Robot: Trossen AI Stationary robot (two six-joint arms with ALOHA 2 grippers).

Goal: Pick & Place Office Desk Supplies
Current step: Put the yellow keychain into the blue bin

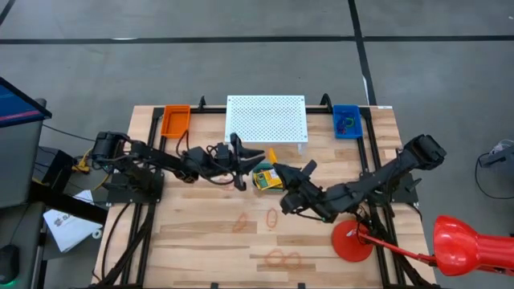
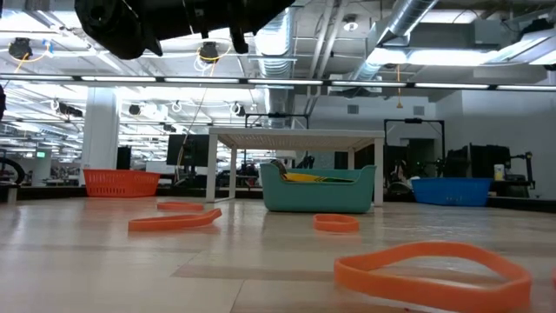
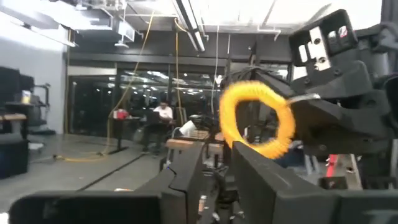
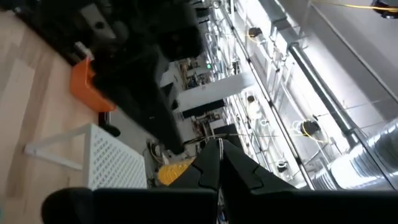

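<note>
**Yellow loop pinched by the right arm above the worktop**

A fuzzy yellow thing, a thick round loop [image 3: 256, 119], hangs in my left wrist view, blurred, just ahead of the left end effector [image 1: 238, 163]. I cannot tell whether those fingers are parted or closed. The right end effector [image 1: 283, 174] is shut on the yellow loop, its fingertips meeting at the loop.

I can read no writing anywhere. A yellow-and-green crayon box [image 1: 266, 179] lies in a teal tray [image 2: 318, 191] just below the meeting point, beside the white perforated stand [image 1: 266, 118].

Orange rubber bands [image 1: 272, 216] lie flat on the pale wooden worktop [image 1: 193, 241], more near its front edge [image 1: 282, 258]. An orange bin [image 1: 175, 120] and a blue bin [image 1: 347, 120] sit at the far corners. The blue one holds some small coloured bits.
</note>
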